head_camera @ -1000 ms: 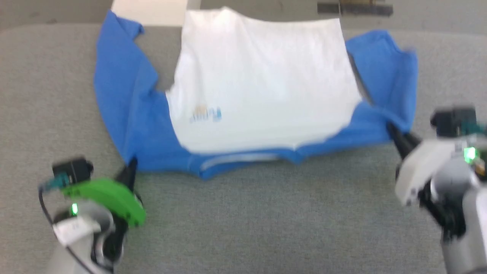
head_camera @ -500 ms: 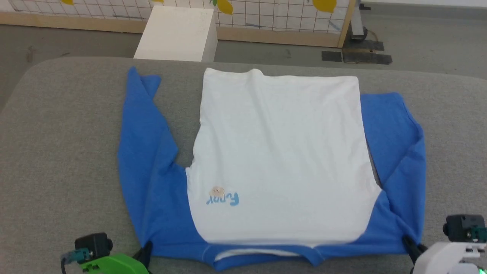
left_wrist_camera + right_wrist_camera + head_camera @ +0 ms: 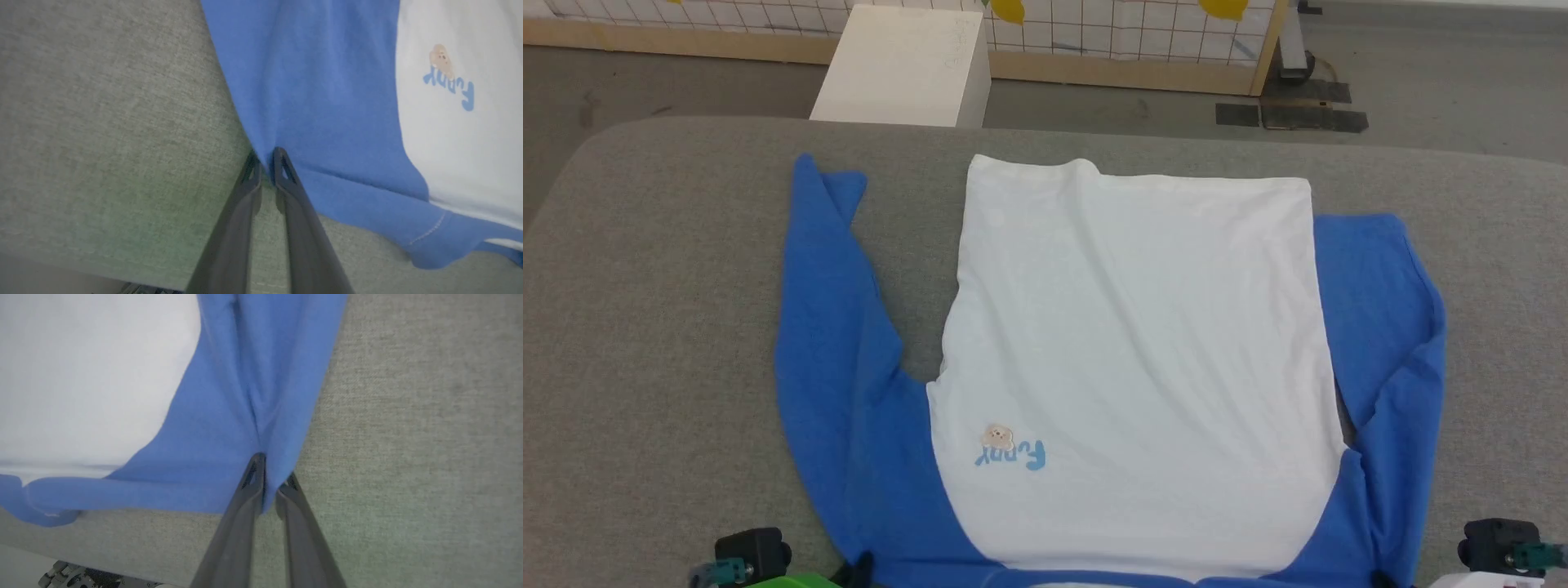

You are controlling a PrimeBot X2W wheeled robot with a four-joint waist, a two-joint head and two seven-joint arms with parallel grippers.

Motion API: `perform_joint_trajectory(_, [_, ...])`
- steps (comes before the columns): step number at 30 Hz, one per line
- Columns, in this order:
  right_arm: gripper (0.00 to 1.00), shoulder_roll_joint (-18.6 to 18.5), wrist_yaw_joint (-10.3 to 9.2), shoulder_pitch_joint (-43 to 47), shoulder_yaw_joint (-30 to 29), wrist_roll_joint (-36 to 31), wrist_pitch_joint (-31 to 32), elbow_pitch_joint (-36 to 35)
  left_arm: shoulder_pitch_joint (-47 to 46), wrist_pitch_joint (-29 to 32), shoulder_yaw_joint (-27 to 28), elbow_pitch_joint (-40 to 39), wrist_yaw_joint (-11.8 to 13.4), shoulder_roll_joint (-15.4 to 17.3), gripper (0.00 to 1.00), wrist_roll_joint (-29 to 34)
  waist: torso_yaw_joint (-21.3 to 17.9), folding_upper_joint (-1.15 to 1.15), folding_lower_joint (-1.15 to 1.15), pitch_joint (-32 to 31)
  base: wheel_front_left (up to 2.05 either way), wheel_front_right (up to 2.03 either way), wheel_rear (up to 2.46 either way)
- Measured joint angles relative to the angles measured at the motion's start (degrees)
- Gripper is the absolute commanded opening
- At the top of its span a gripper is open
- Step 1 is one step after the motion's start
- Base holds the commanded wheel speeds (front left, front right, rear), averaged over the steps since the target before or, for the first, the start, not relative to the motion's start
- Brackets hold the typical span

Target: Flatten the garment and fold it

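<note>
The garment (image 3: pixel 1135 343) lies spread face up on the grey padded table (image 3: pixel 662 343), its white body in the middle. One blue sleeve runs up each side, and the hem is at the far end. A tan bear (image 3: pixel 996 435) and light-blue lettering (image 3: pixel 1013 455) sit on the near-left chest. My left gripper (image 3: pixel 267 161) is shut on the blue edge of the garment (image 3: pixel 327 81) at the left shoulder; its dark tip (image 3: pixel 860 563) shows at the bottom edge of the head view. My right gripper (image 3: pixel 273 473) is shut on a puckered blue fold of the garment (image 3: pixel 229 428) at the right shoulder.
Beyond the table's far edge a white box (image 3: pixel 903 65) stands on the floor. Behind it is a gridded panel in a wooden frame (image 3: pixel 1127 49). Dark plates (image 3: pixel 1294 114) lie on the floor at the far right. Bare grey table surface flanks both sleeves.
The head camera has tilted and my grippers have drawn the garment toward me, so the garment now sits lower in the picture and the arms have slid almost off its bottom edge. Both grippers stay on the same shoulder edges.
</note>
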Motion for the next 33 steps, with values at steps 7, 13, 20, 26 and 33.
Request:
perform_joint_trajectory(7, [1.00,-0.4,-0.20,-0.1,-2.0,-1.5,-9.1,0.0,0.0,-3.5,0.8,-1.5,0.0,-0.4,1.00,0.3,0.1,0.00,0.00,-1.3,0.00,0.00,0.00])
perform_joint_trajectory(13, [1.00,-0.5,-0.20,-1.5,-3.8,-3.4,-19.5,-2.4,-1.0,-8.5,3.3,-6.5,0.3,1.7,1.00,3.1,-0.3,0.00,0.00,-1.5,0.00,0.00,0.00])
perform_joint_trajectory(20, [1.00,-0.5,-0.20,-4.8,-0.8,-4.9,-30.9,-5.2,-9.4,-12.2,4.5,-6.3,-0.3,6.4,1.00,8.0,-1.1,0.00,0.00,0.4,0.00,0.00,0.00])
perform_joint_trajectory(26, [1.00,-0.5,-0.20,-8.1,2.5,-5.7,-34.6,-7.2,-25.1,-10.5,4.6,1.1,-5.4,13.2,1.00,10.2,-2.2,0.00,0.00,4.3,0.00,0.00,0.00])
perform_joint_trajectory(33, [1.00,-0.5,-0.20,-12.9,5.1,-5.7,-35.2,-8.9,-41.4,-3.7,5.2,9.5,-10.4,20.0,1.00,9.9,-4.3,0.00,0.01,10.6,0.00,0.00,0.00])
